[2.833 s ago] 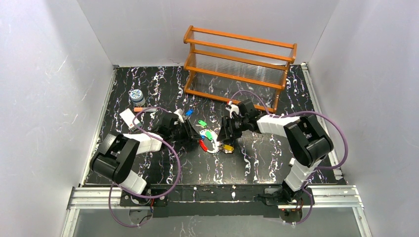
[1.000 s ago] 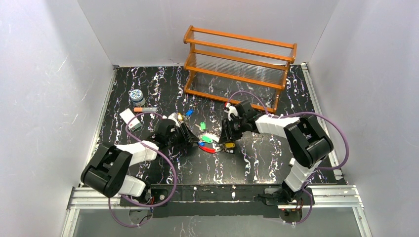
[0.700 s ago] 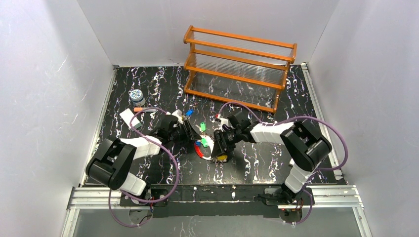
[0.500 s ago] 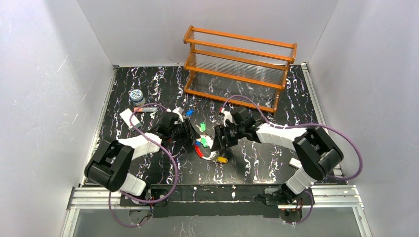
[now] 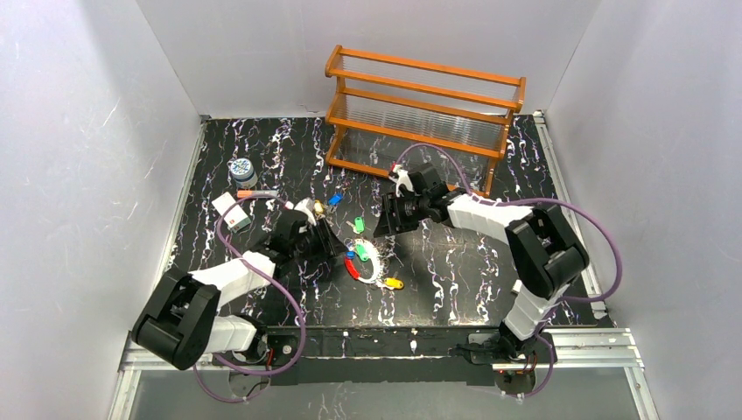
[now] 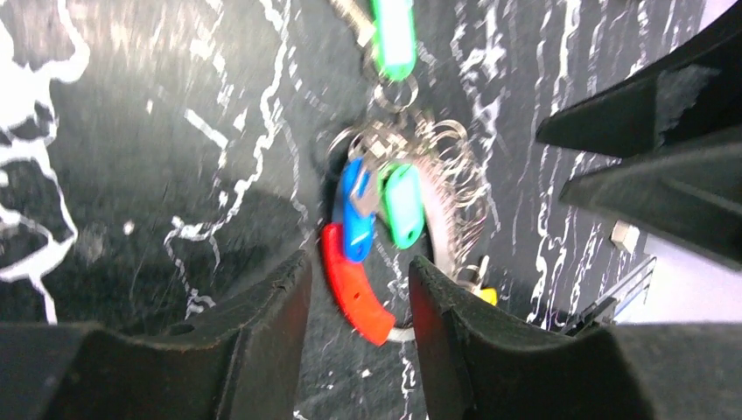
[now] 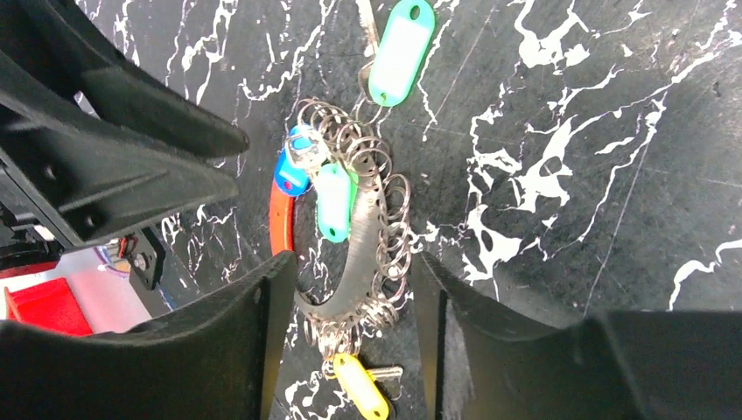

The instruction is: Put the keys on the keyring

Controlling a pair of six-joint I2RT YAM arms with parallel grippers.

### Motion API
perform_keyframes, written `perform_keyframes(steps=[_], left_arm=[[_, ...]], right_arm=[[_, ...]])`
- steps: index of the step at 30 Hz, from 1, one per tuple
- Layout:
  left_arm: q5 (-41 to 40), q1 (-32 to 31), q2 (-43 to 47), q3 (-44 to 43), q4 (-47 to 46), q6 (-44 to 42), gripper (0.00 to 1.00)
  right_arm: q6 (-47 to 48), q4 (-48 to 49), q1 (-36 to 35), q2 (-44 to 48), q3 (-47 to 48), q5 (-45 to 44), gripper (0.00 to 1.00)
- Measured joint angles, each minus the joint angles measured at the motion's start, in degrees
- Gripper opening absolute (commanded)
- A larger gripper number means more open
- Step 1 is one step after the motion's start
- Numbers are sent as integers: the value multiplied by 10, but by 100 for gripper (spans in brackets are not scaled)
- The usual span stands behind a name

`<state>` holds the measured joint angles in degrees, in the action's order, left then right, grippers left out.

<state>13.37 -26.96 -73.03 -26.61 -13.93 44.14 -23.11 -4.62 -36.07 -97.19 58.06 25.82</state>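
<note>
The keyring [image 5: 369, 262] lies flat on the black mat, a silvery loop strung with several small rings and a curved red piece [image 6: 354, 289]. A blue key [image 6: 356, 210] and a green key [image 6: 402, 206] lie inside the loop. A yellow key [image 7: 359, 385] hangs at its near end. A second green key [image 5: 357, 224] lies just beyond the ring, and another blue key [image 5: 334, 199] lies farther back. My left gripper [image 5: 328, 241] is open just left of the ring, its jaws either side of the red piece without touching. My right gripper [image 5: 385, 224] is open, raised behind the ring.
An orange wooden rack [image 5: 424, 105] stands at the back. A blue-white jar [image 5: 241, 169], an orange-tipped stick [image 5: 254, 193] and a white card [image 5: 229, 210] lie at the left. Each gripper shows in the other's wrist view, close across the ring.
My right gripper has let go of the ring and pulled back toward the rack. The ring with its keys now lies loose on the mat. My left gripper has drawn back slightly.
</note>
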Motion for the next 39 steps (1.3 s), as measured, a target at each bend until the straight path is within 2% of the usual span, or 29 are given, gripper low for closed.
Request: perform_keyframes(steps=[3,12,19,23,26,29,33,39], left_arm=[[12,0,1,35,-10,21,42],[27,-2,34,68,-28,50,40],[31,-3,-3,74,-60,63,36],[36,-3,-35,57,-73,61,29],[35,-5,-69,30,-71,54,26],[35,-5,-105,-5,-65,43,26],[30,-5,-134,-42,-50,26,28],[7,-5,-119,-56,-8,3,32]], right_arm=[[-2,0,5,-30,9,14,47],[-4,-14,8,-47,0,37,50],[-9,-7,9,-42,-59,83,50],[-15,14,7,-36,-83,104,39],[-24,22,4,-36,-96,116,37],[-34,31,-3,-36,-102,123,39],[-37,37,-9,-36,-102,119,50],[-24,11,-10,-5,-97,82,60]])
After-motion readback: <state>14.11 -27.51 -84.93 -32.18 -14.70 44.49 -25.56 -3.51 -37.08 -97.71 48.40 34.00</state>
